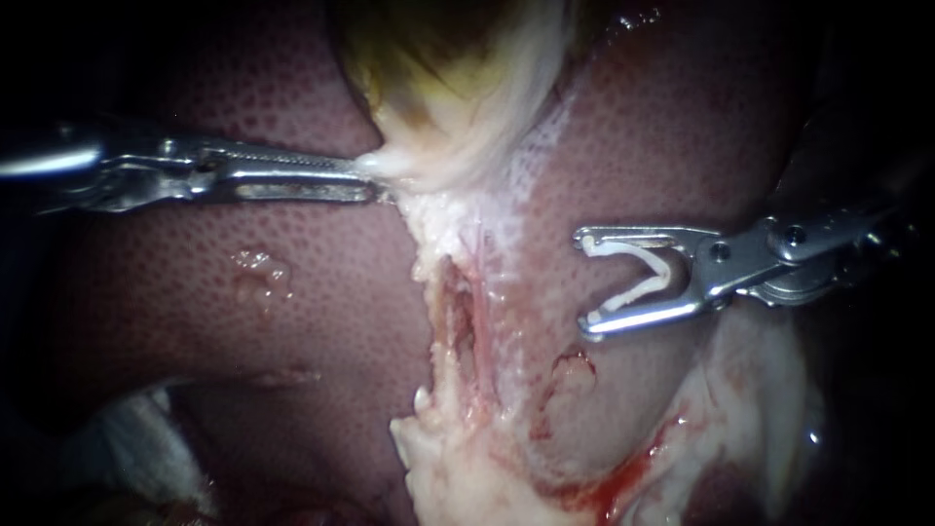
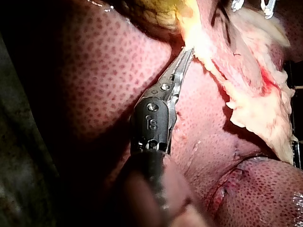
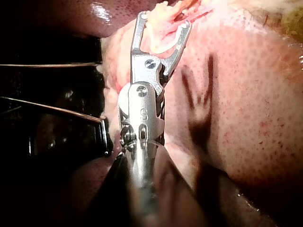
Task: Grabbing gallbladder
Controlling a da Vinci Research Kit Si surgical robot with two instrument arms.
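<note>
The gallbladder, pale yellow and white, hangs at the top middle between lobes of dark red liver. My left instrument comes in level from the left. Its long jaws lie together, pinching the gallbladder's pale lower end; the left wrist view shows my left instrument with its tips buried in that tissue. My right instrument hovers right of the white tissue strip, its jaws wide apart with a white clip seated along both. In the right wrist view my right instrument stands just short of the pale tissue.
A pale strip of dissected tissue runs down from the gallbladder, with a thin pinkish tube in it. Fresh blood pools at its lower right. White gauze lies at the lower left. Liver surrounds both instruments.
</note>
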